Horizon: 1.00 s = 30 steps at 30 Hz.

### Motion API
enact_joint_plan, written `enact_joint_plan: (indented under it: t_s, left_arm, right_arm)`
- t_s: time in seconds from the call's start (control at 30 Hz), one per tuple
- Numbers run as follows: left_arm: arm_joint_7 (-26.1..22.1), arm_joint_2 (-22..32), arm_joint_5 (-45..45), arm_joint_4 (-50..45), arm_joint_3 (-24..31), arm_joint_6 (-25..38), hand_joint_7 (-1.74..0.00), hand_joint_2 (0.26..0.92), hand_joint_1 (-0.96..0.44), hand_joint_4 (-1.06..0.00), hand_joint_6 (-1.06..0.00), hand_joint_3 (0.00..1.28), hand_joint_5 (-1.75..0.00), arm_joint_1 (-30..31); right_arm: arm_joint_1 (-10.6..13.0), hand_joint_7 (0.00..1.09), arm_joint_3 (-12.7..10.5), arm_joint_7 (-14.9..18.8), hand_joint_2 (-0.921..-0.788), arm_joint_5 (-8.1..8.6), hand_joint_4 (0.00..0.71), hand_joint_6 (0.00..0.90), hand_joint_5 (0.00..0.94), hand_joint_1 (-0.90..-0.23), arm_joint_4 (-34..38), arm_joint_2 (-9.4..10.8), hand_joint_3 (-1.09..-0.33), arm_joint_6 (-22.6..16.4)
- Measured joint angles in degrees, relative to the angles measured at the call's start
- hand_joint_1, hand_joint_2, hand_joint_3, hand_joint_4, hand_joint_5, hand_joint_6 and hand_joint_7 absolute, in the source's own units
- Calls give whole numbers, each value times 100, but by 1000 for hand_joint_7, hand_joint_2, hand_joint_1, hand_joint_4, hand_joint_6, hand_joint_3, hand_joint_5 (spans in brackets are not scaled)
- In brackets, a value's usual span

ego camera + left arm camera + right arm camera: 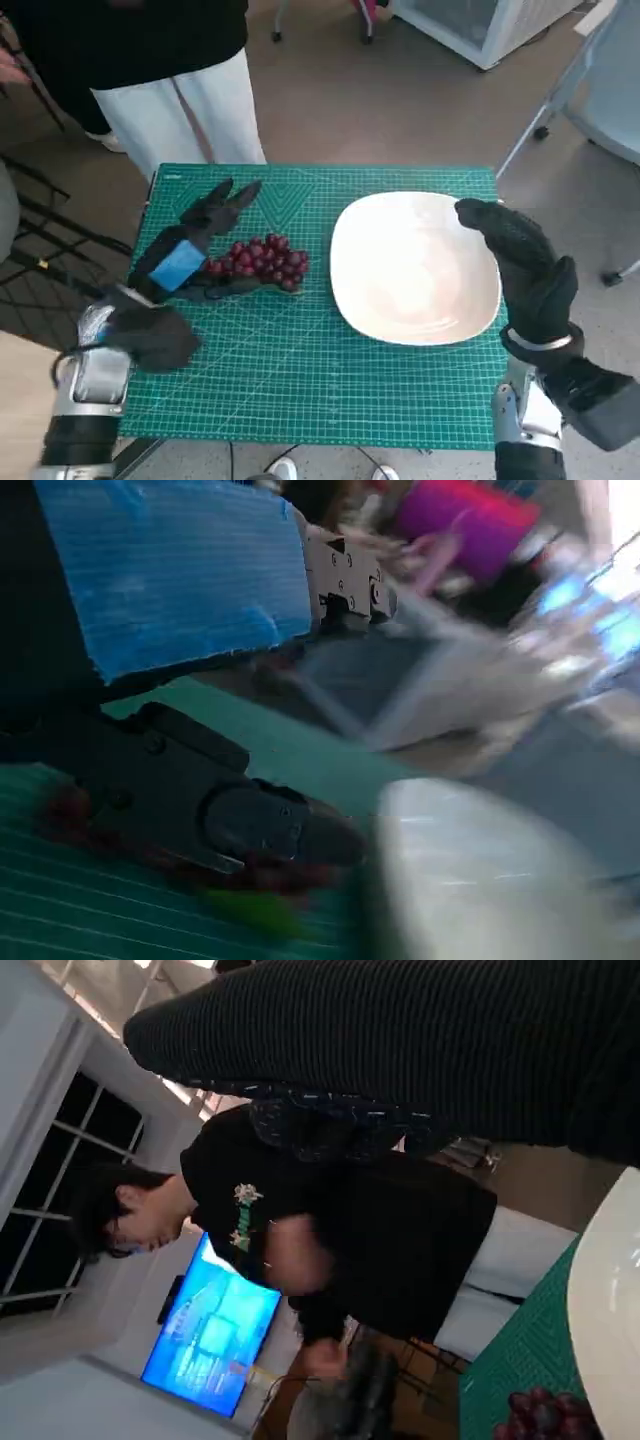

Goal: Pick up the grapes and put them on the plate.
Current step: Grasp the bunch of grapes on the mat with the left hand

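i see the grapes (262, 262), a dark red bunch, lying on the green cutting mat (300, 380) just to the left of the white plate (400, 300), not on it. my left hand (195, 245) is right against the bunch: its lower fingers lie along the near side of the grapes on the mat, while the upper fingers reach out past the far side, spread apart. the left wrist view is blurred, and i cannot tell whether the grapes are actually gripped. my right hand (520, 265) sits over the plate's right edge, fingers together and lightly curled, holding nothing. a person in white trousers (180, 110) and a black top stands at the far side of the table.
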Motion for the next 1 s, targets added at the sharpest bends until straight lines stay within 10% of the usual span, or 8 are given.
enact_joint_plan:
  t_s: [1.0]
  left_arm:
    - [259,-12,463,841,-1317,1239,-6,752,-602,1,-150,4,1,-790]
  right_arm:
    - [-72,246,-20,31,-921,-13,188,57,1,-555,135,-67,-674,-50]
